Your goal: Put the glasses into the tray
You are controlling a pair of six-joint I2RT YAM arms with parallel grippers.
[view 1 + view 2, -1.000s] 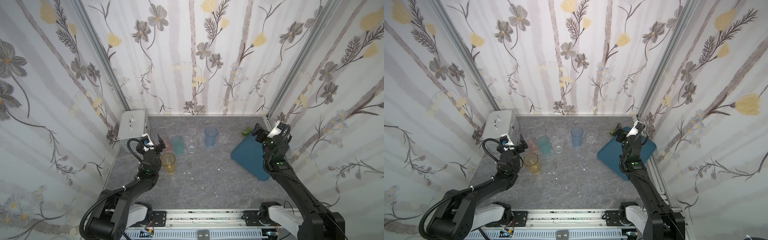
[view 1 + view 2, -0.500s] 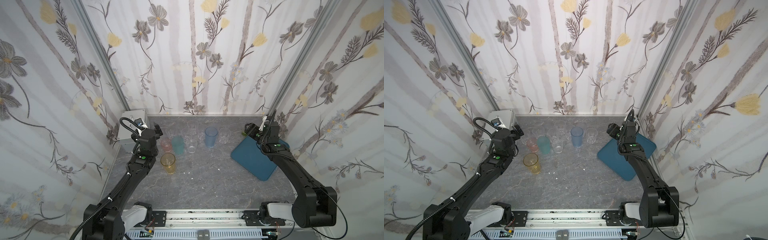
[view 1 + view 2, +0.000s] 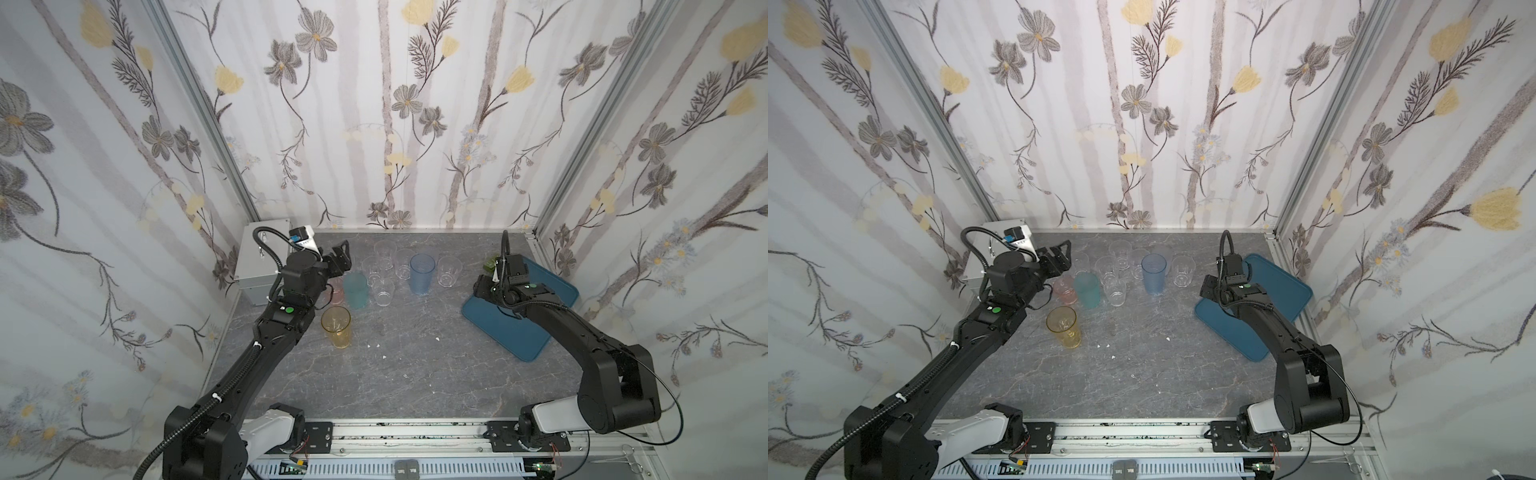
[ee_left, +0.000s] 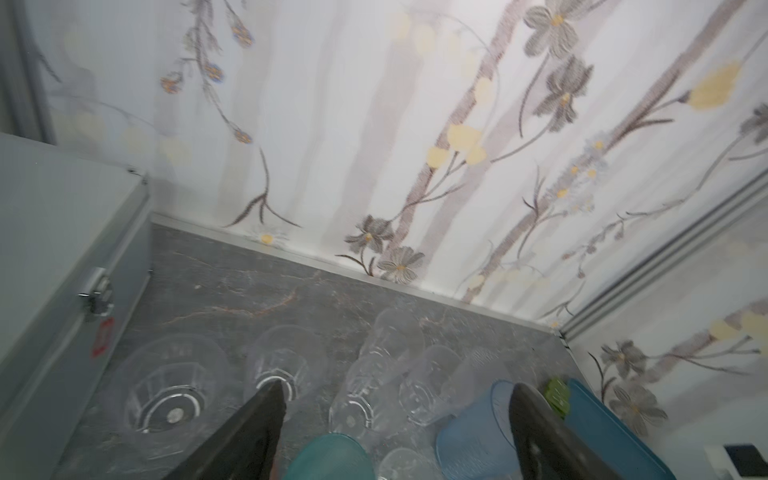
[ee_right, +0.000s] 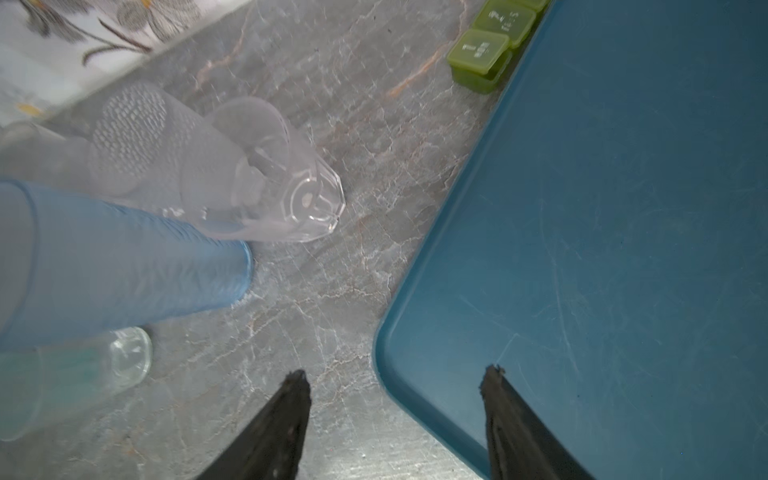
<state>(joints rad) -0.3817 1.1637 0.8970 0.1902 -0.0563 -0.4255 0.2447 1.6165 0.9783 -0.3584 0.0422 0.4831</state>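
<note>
Several glasses stand at the back of the table in both top views: a blue glass (image 3: 422,274) (image 3: 1154,274), a teal glass (image 3: 355,289), a yellow glass (image 3: 336,327), a partly hidden pink glass (image 3: 1064,289) and clear glasses (image 3: 384,251). The teal-blue tray (image 3: 519,328) (image 5: 623,208) lies on the right. My left gripper (image 3: 338,259) (image 4: 397,395) hangs open above the left of the group, over the teal glass (image 4: 328,457). Open and empty, my right gripper (image 3: 480,286) (image 5: 395,376) straddles the tray's left corner, apart from the blue glass (image 5: 124,266) and a clear faceted glass (image 5: 282,199).
A silver metal case (image 3: 259,266) (image 4: 62,257) stands at the back left against the wall. A small green box (image 5: 486,54) (image 3: 489,262) sits at the tray's far corner. Flowered walls close in three sides. White crumbs (image 3: 374,345) dot the table's middle.
My left gripper has swung right and back over the glasses. The right gripper has moved left and down to the tray's left corner, its jaws narrowing somewhat.
</note>
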